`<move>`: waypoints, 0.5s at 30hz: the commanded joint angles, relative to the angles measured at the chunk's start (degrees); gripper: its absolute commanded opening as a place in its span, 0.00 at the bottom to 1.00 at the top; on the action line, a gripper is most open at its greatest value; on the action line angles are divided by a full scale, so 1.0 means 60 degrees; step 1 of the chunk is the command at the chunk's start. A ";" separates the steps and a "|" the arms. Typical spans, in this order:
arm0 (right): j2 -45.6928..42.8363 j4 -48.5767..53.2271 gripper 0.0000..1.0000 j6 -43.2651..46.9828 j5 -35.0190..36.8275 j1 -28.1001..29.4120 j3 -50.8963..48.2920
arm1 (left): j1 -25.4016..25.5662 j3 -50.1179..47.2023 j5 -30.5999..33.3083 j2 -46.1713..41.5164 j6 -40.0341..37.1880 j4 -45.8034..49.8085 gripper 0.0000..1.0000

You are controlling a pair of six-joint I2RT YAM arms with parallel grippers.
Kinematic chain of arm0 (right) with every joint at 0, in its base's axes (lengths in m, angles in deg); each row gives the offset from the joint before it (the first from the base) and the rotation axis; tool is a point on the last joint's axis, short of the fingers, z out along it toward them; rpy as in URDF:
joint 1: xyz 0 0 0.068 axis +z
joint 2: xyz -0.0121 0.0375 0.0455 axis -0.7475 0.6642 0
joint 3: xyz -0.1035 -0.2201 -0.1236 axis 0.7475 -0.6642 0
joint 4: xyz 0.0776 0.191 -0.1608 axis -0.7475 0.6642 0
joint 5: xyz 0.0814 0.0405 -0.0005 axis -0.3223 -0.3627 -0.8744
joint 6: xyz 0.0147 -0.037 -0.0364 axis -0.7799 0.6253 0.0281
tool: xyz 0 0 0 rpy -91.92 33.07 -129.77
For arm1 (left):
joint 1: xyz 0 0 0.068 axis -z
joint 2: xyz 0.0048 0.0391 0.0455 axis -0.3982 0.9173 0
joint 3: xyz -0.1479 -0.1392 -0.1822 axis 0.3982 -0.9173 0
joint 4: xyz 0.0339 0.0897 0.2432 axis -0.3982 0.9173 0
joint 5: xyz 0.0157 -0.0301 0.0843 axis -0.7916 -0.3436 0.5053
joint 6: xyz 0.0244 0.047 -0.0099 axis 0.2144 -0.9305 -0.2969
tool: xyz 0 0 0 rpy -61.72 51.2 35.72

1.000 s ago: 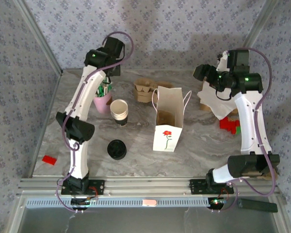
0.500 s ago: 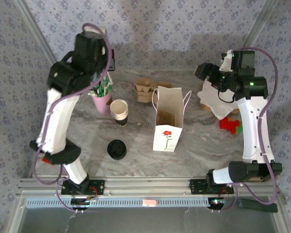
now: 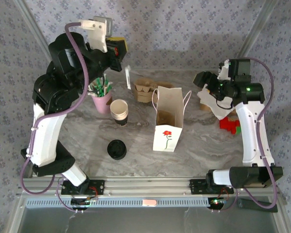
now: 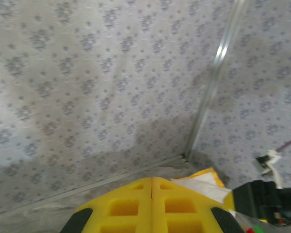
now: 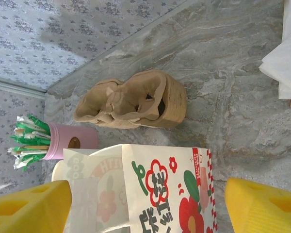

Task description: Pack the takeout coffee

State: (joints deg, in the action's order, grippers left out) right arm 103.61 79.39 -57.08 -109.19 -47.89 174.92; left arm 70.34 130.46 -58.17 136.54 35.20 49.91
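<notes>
The takeout coffee, under a round black lid, stands on the table at the front left, far from both grippers. The white paper bag with a red flower stands open at the middle. My left gripper is raised high near the back wall, its yellow jaws pressed shut. A thin white strip hangs just below it; I cannot tell if it is held. My right gripper is open, right of the bag, with nothing between its fingers.
A stack of lidless cups and a pink cup of green sticks stand left of the bag. A brown cardboard carrier lies behind it. White napkins and red pieces sit at the right. A red block lies front left.
My left arm rose from the pink cup, up and toward the back wall, and the thin white strip now shows below its gripper. The right arm shifted slightly.
</notes>
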 commanded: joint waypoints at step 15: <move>-0.0905 0.0266 0.85 0.0643 0.0278 -0.0331 0.0083 | 0.1014 -0.0386 0.4563 -0.0227 0.2111 0.3090 0.25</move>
State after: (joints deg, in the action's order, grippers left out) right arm 100.26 79.17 -55.92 -108.68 -49.52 174.14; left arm 76.39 130.77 -43.68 136.69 41.32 56.62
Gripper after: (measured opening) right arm 0.850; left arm 0.234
